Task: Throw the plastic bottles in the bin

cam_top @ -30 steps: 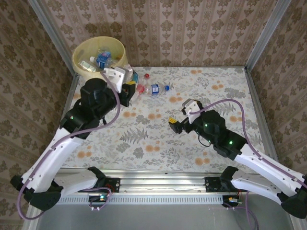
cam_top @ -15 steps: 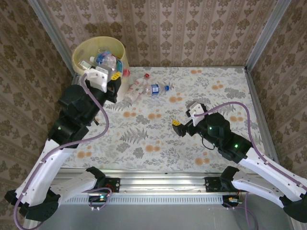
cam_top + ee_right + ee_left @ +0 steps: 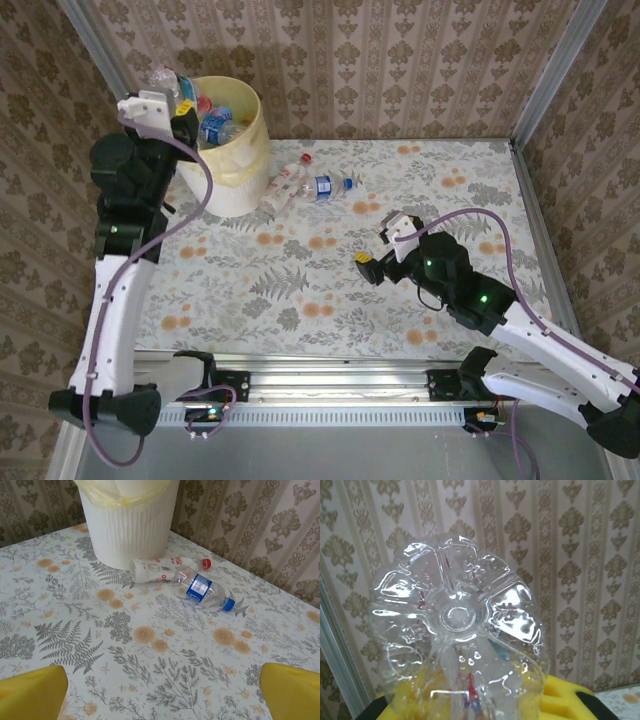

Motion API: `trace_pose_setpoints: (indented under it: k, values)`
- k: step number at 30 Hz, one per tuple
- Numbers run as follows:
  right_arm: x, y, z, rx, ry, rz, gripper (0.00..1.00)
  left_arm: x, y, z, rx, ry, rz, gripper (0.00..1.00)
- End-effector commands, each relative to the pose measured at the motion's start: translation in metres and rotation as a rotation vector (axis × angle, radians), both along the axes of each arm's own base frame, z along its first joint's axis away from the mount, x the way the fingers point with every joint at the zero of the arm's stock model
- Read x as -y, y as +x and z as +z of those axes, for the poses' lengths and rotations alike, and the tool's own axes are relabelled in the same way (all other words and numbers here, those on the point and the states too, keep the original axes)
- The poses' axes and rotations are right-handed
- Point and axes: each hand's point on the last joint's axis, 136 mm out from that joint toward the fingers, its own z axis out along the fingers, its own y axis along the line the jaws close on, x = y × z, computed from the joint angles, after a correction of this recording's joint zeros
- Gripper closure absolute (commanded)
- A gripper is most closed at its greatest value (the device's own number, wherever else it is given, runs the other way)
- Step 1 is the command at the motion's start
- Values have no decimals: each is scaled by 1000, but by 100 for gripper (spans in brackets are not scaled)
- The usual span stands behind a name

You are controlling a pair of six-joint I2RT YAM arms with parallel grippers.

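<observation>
Overhead, the left tool (image 3: 172, 95) is hanging above the bin's (image 3: 232, 190) left rim. It is squeezing narrowly on a clear bottle (image 3: 160, 77), which is jutting out past the rim on the bin's left side. In the left wrist view that bottle's ribbed base is facing the camera, and yellow pads (image 3: 562, 692) are showing beside and under it. More bottles (image 3: 213, 125) are lying inside the bin, one of them with a blue label.

Two others are lying on the counter (image 3: 480, 190) just right of the bin. A red-capped bottle (image 3: 160, 569) is resting close against the bin's wall, and a blue-capped bottle (image 3: 202, 590) is lying just beyond it, farther from the bin.

The right tool (image 3: 366, 265) is hovering well above the counter, well to the right of the bin and apart from both loose bottles. Its jaws are standing wide, gripping and touching nothing. In the right wrist view its yellow fingertips (image 3: 30, 692) are sitting at the lower corners, facing the bin.
</observation>
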Motion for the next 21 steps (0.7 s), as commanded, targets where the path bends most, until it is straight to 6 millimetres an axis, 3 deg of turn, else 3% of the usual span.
trace_pose_setpoints:
  k: [1, 11, 12, 14, 16, 17, 18, 20, 21]
  values:
    - [2, 4, 17, 32, 18, -19, 0, -5, 14, 5, -27, -45, -46, 87]
    - [4, 2, 18, 28, 5, -15, 0, -27, 118, -31, -146, -61, 19, 82]
    - [4, 2, 17, 27, 7, -14, 0, -29, 132, -36, -149, -66, 33, 77]
    - [4, 1, 15, 24, 9, -10, 0, -33, 157, -46, -162, -78, 52, 55]
    - [5, 1, 13, 22, 12, -12, 0, -31, 177, -57, -209, -100, 28, 43]
    - [5, 1, 12, 20, 13, -15, 0, -27, 184, -64, -249, -106, 1, 30]
    - [6, 1, 11, 19, 13, -17, 0, -24, 188, -64, -277, -112, -17, 14]
    - [5, 2, 8, 15, 13, -17, 0, -22, 182, -54, -294, -116, -21, 1]
    - [4, 2, 7, 14, 14, -15, 0, -24, 174, -43, -276, -119, -2, 0]
